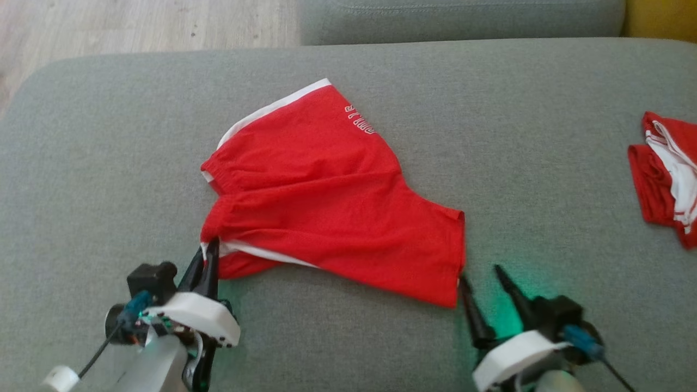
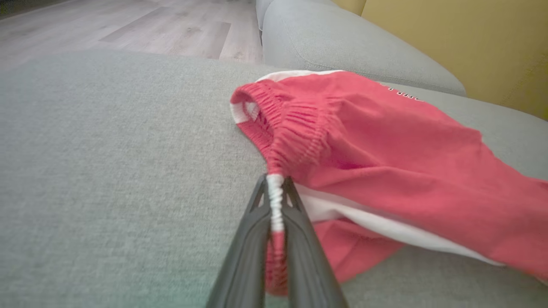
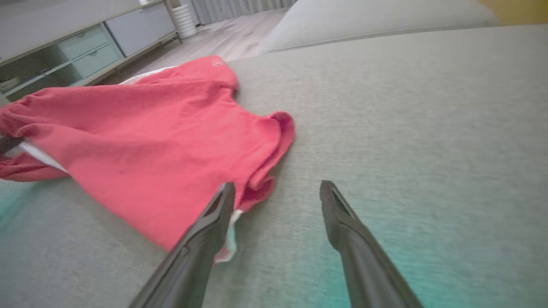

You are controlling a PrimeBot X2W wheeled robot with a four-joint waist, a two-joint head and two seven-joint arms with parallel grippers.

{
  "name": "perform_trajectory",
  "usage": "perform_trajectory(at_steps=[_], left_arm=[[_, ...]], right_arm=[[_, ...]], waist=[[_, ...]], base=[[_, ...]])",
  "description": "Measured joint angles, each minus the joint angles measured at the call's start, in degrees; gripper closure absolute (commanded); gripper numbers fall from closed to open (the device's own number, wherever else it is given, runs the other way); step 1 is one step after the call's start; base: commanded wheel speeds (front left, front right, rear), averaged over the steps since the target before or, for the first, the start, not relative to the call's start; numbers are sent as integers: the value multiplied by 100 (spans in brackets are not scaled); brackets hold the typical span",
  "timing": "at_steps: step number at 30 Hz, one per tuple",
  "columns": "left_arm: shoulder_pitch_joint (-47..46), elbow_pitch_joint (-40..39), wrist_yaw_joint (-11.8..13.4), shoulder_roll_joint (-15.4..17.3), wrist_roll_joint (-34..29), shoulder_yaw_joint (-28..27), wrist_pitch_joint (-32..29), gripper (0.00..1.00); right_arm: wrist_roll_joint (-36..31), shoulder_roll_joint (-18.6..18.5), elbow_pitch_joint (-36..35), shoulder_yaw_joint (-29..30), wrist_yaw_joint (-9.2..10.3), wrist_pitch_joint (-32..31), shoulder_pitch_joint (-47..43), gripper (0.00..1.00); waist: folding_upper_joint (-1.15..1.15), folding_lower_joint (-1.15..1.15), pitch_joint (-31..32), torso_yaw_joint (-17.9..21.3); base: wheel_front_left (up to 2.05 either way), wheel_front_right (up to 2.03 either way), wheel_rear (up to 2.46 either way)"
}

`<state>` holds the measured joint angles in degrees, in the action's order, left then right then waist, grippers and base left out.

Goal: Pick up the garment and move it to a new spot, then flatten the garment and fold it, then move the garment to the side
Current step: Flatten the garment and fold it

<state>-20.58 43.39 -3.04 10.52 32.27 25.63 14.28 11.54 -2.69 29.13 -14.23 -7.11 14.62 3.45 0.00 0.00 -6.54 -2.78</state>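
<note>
The garment (image 1: 326, 190) is a pair of red shorts with white side stripes and white lettering, lying rumpled on the grey sofa seat (image 1: 109, 136). My left gripper (image 1: 209, 247) is shut on the near-left end of its waistband; in the left wrist view the bunched elastic (image 2: 276, 201) is pinched between the two dark fingers. My right gripper (image 1: 480, 275) stands open at the garment's near-right hem corner, and its left finger (image 3: 214, 218) touches the cloth edge (image 3: 257, 179) with nothing between the jaws.
A second red and white garment (image 1: 667, 174) lies folded at the seat's right edge. Another grey cushion (image 1: 463, 19) sits behind, wooden floor (image 1: 136, 24) at the far left, a yellow wall (image 2: 471, 38) beyond. A low cabinet (image 3: 81, 51) stands across the room.
</note>
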Motion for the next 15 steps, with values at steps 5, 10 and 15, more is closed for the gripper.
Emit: perform_trajectory(at_steps=[5,10,15], left_arm=[[63,-98,-52,-35,-220,-266,0,100],[98,-132,-105,-107,-417,-544,0,100],[145,-130,-158,-164,-537,-722,0,100]], right_arm=[[5,-53,66,-541,0,0,71,0],[-121,-410,-109,-656,0,0,43,0],[-145,-526,-155,-958,0,0,-94,0]], waist=[[0,0,-15,-35],[0,0,31,-47],[0,0,84,-62]], base=[[0,0,0],[0,0,0],[0,0,0]])
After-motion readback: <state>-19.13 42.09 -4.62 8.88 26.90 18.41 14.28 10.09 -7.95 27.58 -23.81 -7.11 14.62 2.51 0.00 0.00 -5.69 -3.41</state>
